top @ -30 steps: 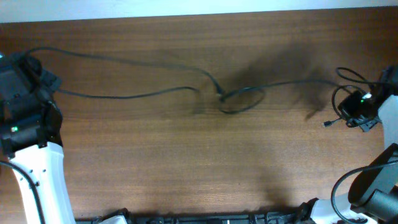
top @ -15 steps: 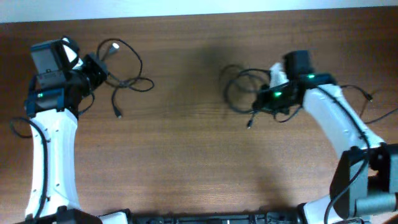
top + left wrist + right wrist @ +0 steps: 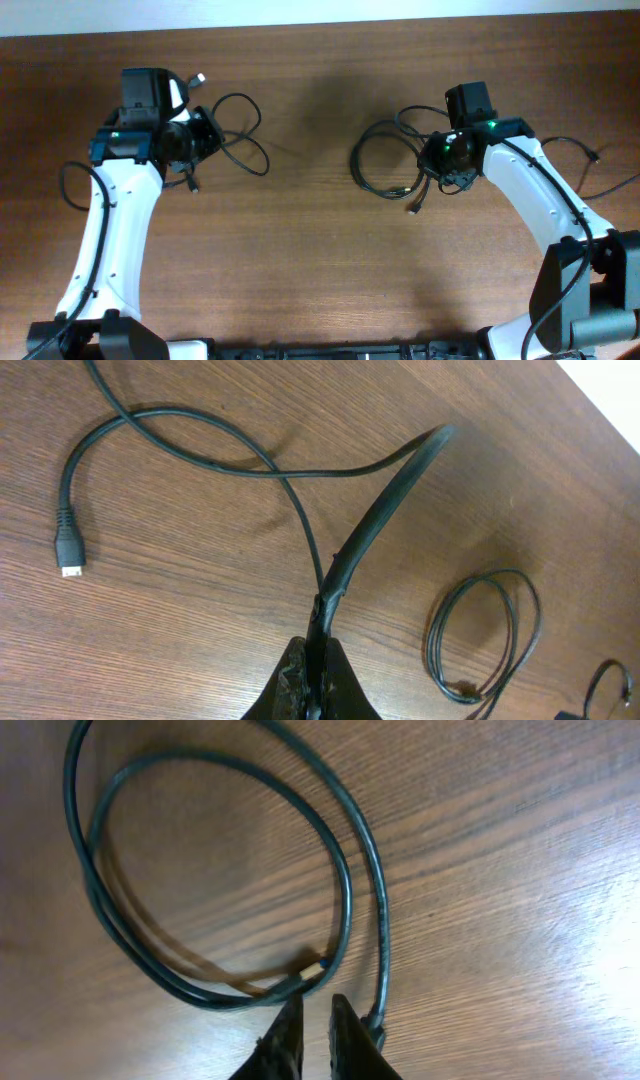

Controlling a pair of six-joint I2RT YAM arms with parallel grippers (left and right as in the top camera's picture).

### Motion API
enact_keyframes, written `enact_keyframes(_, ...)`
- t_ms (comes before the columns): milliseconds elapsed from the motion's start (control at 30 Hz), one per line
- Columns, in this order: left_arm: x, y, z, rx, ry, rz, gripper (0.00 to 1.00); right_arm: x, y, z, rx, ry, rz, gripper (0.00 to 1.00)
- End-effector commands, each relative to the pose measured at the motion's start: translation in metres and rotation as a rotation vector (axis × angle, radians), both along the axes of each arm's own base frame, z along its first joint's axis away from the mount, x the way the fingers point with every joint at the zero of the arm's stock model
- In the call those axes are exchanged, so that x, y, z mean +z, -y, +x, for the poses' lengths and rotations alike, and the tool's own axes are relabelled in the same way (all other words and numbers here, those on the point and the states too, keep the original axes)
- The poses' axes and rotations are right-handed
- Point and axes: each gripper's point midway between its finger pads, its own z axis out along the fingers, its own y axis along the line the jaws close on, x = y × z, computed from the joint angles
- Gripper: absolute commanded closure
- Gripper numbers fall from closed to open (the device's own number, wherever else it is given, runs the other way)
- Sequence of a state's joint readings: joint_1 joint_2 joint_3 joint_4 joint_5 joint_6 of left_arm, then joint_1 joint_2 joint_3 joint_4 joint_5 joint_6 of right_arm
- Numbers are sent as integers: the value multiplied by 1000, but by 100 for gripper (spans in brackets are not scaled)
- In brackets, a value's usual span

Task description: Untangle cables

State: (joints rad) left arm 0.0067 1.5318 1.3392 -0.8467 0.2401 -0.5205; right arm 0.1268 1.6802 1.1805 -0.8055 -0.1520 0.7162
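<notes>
You have a brown wooden table (image 3: 300, 260), matt with fine grain; the thin black cables (image 3: 385, 510) look smooth, rubbery, faintly glossy, with a shiny metal plug tip (image 3: 70, 570).

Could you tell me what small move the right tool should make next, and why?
Probably open slightly wider and lift clear. The right tool is at the coil with jaws almost closed and nothing between them; the coil lies flat on the table, apart from the cable that the left tool pinches.
</notes>
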Motion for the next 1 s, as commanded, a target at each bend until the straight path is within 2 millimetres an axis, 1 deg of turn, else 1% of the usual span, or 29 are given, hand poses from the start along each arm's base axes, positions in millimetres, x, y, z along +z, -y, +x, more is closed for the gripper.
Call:
enact_keyframes(0, 2, 9, 3, -17, 5, 15, 100, 9, -8, 5, -95, 14, 78, 66)
enact_keyframes(67, 1, 4, 4, 0, 5, 44, 100, 9, -8, 5, -95, 14, 77, 47)
enact_keyframes(100, 1, 1, 4, 8, 5, 57, 100, 9, -8, 5, -94, 14, 77, 43)
enact_keyframes(167, 0, 0, 4, 10, 5, 61, 100, 8, -3, 6, -100, 19, 51, 38)
enact_keyframes(233, 0, 0, 4, 10, 6, 61, 98, 9, -3, 8, -95, 27, 49, 32)
enact_keyframes(333, 0, 0, 4, 10, 6, 61, 94, 12, -11, 14, 14, 79, 33, 29)
enact_keyframes(367, 0, 0, 4, 10, 6, 61, 94, 13, -20, 17, 97, 113, 19, 27)
enact_keyframes(400, 0, 0, 4, 10, 6, 61, 93, 14, -25, 18, 138, 128, 11, 26)
enact_keyframes(433, 0, 0, 4, 10, 5, 61, 93, 16, -34, 19, 213, 155, -2, 25)
enact_keyframes(500, 0, -2, 4, 16, 6, 71, 95, 18, -51, 20, 338, 201, -22, 24)
enact_keyframes(533, 0, -6, 5, 29, 5, 93, 98, 20, -59, 21, 393, 224, -31, 24)
enact_keyframes(567, 0, -6, 5, 28, 5, 93, 98, 21, -64, 21, 432, 242, -39, 24)
enact_keyframes(600, 0, -6, 5, 29, 5, 93, 99, 21, -67, 23, 457, 255, -47, 23)
enact_keyframes(667, -3, -6, 3, 28, -4, 93, 100, 14, -68, 25, 460, 248, -51, 24)
enact_keyframes(700, -11, -5, -2, 25, -26, 93, 100, 12, -68, 24, 460, 240, -51, 23)
enact_keyframes(733, -28, -1, -13, 10, -75, 92, 100, 10, -68, 24, 462, 236, -48, 23)
enact_keyframes(800, -44, 5, -24, -10, -118, 95, 100, 10, -68, 24, 462, 237, -48, 23)
enact_keyframes(833, -49, 9, -27, -21, -128, 97, 100, 11, -69, 26, 462, 244, -47, 23)
enact_keyframes(900, -48, 13, -25, -31, -115, 96, 100, 14, -71, 31, 483, 273, -50, 23)
enact_keyframes(933, -47, 13, -23, -31, -108, 96, 93, 15, -72, 33, 508, 291, -59, 23)
enact_keyframes(967, -47, 13, -22, -31, -104, 96, 88, 16, -73, 35, 526, 307, -65, 23)
